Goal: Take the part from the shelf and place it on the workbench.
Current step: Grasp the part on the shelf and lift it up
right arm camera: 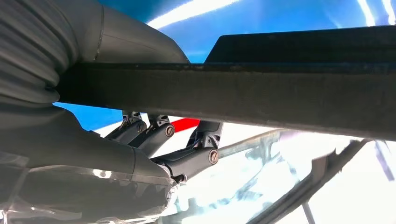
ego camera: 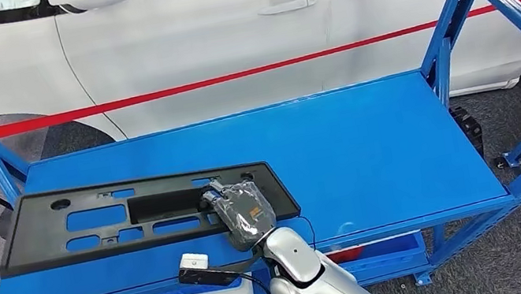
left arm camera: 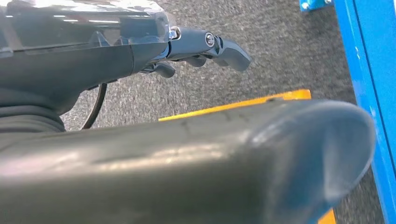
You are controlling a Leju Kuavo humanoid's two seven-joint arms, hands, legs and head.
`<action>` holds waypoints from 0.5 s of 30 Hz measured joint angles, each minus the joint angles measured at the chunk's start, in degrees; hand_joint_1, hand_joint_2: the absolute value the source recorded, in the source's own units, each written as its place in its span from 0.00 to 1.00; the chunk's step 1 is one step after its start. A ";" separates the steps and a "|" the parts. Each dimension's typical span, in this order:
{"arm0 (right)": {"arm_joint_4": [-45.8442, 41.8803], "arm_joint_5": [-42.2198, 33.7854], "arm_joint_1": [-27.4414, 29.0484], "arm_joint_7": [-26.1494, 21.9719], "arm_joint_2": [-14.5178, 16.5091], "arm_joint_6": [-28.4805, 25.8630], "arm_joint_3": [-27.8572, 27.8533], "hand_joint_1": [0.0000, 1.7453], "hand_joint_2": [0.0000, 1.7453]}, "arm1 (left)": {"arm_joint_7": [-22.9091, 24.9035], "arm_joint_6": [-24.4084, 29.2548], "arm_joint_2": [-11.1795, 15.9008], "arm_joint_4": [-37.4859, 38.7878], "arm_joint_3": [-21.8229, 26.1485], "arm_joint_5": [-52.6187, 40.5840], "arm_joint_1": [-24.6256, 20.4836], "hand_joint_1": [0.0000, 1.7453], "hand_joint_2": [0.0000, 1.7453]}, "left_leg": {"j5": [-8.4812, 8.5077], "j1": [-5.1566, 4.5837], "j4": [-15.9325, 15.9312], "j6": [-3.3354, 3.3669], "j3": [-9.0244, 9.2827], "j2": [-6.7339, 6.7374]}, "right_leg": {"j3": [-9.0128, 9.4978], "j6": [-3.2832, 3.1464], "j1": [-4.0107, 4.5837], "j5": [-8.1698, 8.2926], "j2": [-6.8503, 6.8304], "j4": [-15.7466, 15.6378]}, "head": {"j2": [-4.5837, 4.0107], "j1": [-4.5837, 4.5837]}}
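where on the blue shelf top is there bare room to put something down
The right half of the blue metal shelf top is bare, from the long black plastic panel across to the right blue upright. The left half is crowded: the panel fills it, with the right hand gripping its near edge.

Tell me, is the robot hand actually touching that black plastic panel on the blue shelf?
Touching. In the head view the right robot hand lies on the black panel; the right wrist view shows its fingers wrapped round the panel's edge.

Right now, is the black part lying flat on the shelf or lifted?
Cannot tell for sure. The black part looks flat on the blue shelf, with the right hand gripping its near edge.
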 joint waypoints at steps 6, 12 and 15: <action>-16.48 -8.56 4.56 -2.75 -2.81 -0.05 -1.65 1.00 1.00 | -0.26 0.40 -0.04 0.00 1.11 0.53 0.17 0.00 0.00 | 4.66 -0.60 -12.48 1.64 5.26 -0.17 | -0.35 1.64 0.19 0.04 0.20 -0.02 | 0.00 0.06; -29.30 -27.97 8.60 -9.84 -5.63 0.06 -3.64 1.00 1.00 | -0.84 0.56 -0.20 0.00 1.73 1.15 0.10 0.00 0.00 | 5.11 -0.55 -13.32 3.61 5.52 -0.06 | -6.94 2.73 0.02 -6.96 0.11 13.65 | 0.00 0.16; -35.03 -41.10 11.45 -14.09 -6.88 0.92 -5.11 1.00 1.00 | -1.19 0.46 -0.21 0.00 2.18 1.27 0.18 0.00 0.00 | 4.86 -0.74 -13.13 3.69 5.70 -0.20 | -7.54 2.57 0.03 -4.84 0.10 13.89 | -0.01 0.16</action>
